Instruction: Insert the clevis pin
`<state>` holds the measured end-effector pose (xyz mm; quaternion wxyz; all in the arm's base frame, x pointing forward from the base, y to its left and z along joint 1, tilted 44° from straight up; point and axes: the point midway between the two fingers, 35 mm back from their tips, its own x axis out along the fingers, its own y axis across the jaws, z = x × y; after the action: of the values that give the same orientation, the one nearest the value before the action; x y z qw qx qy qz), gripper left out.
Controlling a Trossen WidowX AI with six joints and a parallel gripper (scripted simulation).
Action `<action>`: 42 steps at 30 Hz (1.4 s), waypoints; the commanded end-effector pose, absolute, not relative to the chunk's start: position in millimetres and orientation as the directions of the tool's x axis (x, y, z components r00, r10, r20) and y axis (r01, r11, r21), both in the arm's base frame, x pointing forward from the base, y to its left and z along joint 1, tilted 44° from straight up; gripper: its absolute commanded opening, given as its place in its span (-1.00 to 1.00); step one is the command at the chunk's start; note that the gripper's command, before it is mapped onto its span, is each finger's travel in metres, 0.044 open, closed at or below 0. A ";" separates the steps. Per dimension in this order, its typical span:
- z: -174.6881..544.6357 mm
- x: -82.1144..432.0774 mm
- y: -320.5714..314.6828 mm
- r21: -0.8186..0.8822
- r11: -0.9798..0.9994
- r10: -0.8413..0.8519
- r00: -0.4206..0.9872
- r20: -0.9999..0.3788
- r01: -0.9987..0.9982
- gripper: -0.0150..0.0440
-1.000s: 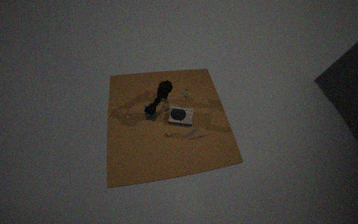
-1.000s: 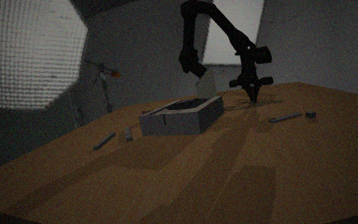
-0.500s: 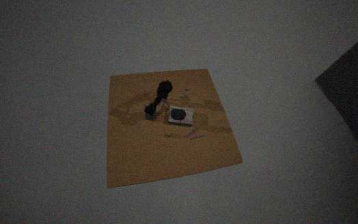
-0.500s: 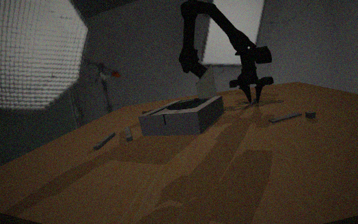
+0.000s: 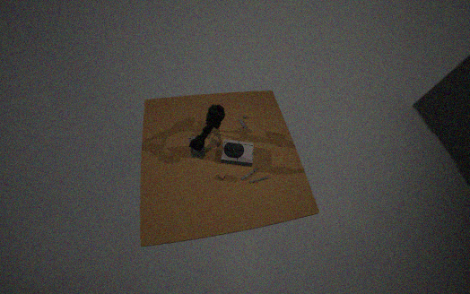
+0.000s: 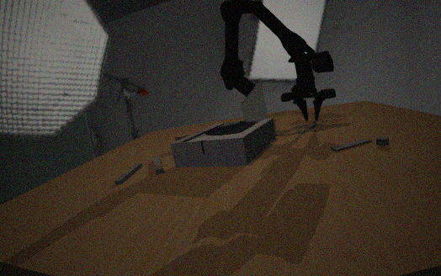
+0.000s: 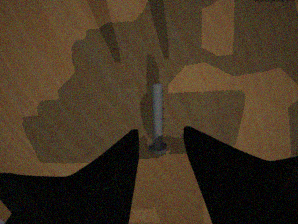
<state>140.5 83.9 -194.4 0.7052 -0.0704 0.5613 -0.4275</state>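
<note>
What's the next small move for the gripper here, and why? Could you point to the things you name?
I'd probably ease the gripper (image 6: 311,120) (image 7: 161,133) down slightly, keeping it open and centred, before closing on the pin (image 7: 158,112). The wrist view shows the pin loose, with a gap to each fingertip, and most of its shaft reaching past the tips.

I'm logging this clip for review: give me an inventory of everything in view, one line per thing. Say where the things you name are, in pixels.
table (image 5: 179,202) (image 6: 379,202) (image 7: 160,200): one, orange-brown, under everything
tray (image 5: 247,157) (image 6: 223,152): one, grey, on table
disc (image 5: 230,149) (image 6: 229,128): one, dark, inside tray
pin (image 6: 314,124) (image 7: 158,111): one, grey, by the fingertips
loose pieces (image 5: 259,180) (image 6: 352,145): at least four, grey, flanking tray
bright panels (image 6: 50,67) (image 6: 290,38): two, pale, background
stand (image 6: 130,114): one, dark with orange-red part, behind table
dark shape (image 5: 450,112): one, top view's right edge; unidentifiable
arm (image 5: 206,132) (image 6: 231,42): one, black
end effector (image 5: 217,116) (image 6: 311,120) (image 7: 161,133): one, black, open
</note>
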 end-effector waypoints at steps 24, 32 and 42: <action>-161.4 140.7 115.7 -0.573 0.626 -0.676 0.003 -0.737 0.529 0.05; -159.1 139.4 116.6 -0.633 0.675 -0.689 0.017 -0.724 0.379 0.05; -160.2 135.2 119.6 -0.620 0.468 -0.734 0.113 -0.669 -0.630 0.05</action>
<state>136.5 118.9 -158.7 0.6359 -0.3600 0.6560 -0.1888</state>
